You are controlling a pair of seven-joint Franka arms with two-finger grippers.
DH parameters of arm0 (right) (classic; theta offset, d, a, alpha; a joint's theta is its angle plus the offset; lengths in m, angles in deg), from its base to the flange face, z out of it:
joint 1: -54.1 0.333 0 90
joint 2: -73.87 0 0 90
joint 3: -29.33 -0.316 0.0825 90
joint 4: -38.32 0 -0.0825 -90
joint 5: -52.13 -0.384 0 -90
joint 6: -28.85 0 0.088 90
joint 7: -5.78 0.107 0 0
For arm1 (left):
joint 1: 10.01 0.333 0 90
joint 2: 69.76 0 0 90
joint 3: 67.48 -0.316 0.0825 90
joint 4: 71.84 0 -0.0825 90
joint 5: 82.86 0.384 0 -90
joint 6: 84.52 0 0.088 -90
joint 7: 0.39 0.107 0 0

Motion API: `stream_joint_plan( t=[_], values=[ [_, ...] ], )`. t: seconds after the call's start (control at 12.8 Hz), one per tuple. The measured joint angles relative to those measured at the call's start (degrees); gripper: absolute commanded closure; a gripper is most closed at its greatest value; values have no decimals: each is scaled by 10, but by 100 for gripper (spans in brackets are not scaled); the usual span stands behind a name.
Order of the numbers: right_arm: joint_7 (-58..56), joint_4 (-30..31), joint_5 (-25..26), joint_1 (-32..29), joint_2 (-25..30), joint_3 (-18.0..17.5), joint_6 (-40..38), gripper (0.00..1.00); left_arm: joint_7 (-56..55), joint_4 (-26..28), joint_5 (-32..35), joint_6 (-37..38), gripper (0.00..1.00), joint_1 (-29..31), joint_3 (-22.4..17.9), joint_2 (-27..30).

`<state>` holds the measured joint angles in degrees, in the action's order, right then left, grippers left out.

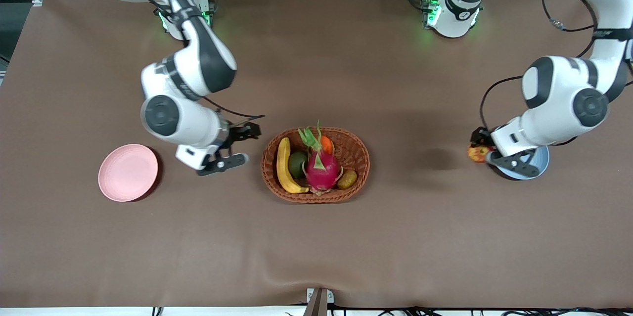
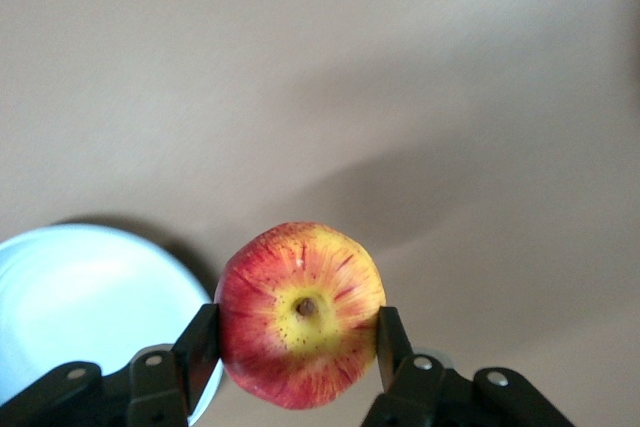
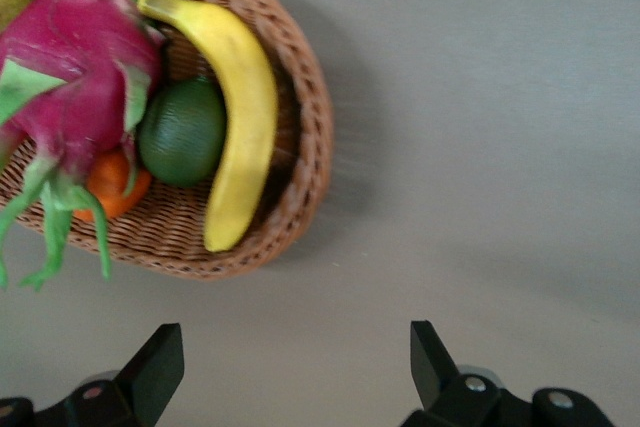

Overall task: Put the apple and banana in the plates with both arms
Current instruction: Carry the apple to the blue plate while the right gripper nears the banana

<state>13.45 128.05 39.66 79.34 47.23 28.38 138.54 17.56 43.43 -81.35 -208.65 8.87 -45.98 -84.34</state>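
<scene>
My left gripper (image 1: 480, 148) is shut on the red and yellow apple (image 1: 477, 154) and holds it over the table, just beside the rim of the light blue plate (image 1: 541, 160). In the left wrist view the apple (image 2: 300, 312) sits between the black fingers (image 2: 203, 342) of the left gripper (image 2: 297, 335), with the blue plate (image 2: 80, 297) beside it. The banana (image 1: 283, 165) lies in the wicker basket (image 1: 358, 145). My right gripper (image 1: 243, 145) is open and empty between the basket and the pale pink plate (image 1: 127, 172). The right wrist view shows the right gripper (image 3: 295, 347) and the banana (image 3: 245, 117).
The basket (image 3: 312, 147) also holds a pink dragon fruit (image 1: 321, 167), a dark green fruit (image 1: 296, 163), a small orange fruit (image 1: 326, 144) and a brown-green kiwi-like fruit (image 1: 347, 178). The brown table cover (image 1: 316, 247) is bare nearer the front camera.
</scene>
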Motion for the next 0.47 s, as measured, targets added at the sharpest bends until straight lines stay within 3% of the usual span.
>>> stream_joint_plan(
  t=[0.47],
  values=[
    [74, 1, 4, 35, -58, 1, 89, 0, 74, 57, 45, -18, 51, 118, -1, 23]
  ],
)
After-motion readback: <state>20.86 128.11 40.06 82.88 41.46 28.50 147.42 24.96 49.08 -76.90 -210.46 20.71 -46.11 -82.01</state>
